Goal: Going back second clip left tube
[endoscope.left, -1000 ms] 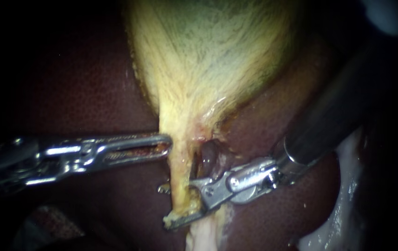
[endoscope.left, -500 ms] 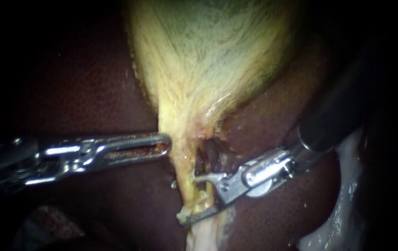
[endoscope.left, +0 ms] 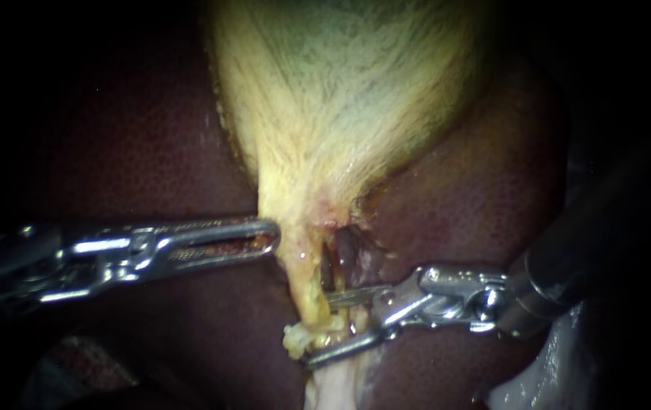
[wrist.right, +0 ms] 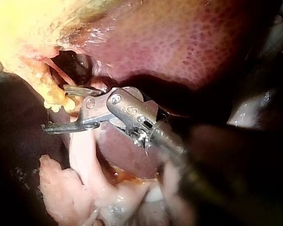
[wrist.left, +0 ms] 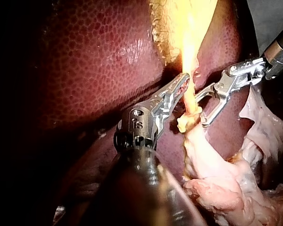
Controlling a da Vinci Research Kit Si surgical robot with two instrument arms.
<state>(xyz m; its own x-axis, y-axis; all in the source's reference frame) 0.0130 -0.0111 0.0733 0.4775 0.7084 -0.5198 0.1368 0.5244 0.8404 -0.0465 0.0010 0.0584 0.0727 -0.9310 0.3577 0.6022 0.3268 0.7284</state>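
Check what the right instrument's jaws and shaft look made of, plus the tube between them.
Right instrument: jaws bare polished metal, likely steel, with bright glints. Shaft: dark, smooth, semi-gloss; coated metal or composite, can't tell. Tube between the open jaws: soft yellowish tissue, wet sheen, crumbly ragged bits near the lower jaw.

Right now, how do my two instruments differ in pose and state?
The left instrument lies level, at the gallbladder neck; the right instrument sits lower, at the tube. The left instrument meets tissue tip-first; the right instrument's open pincer straddles the tube. Both have bright metal ends.
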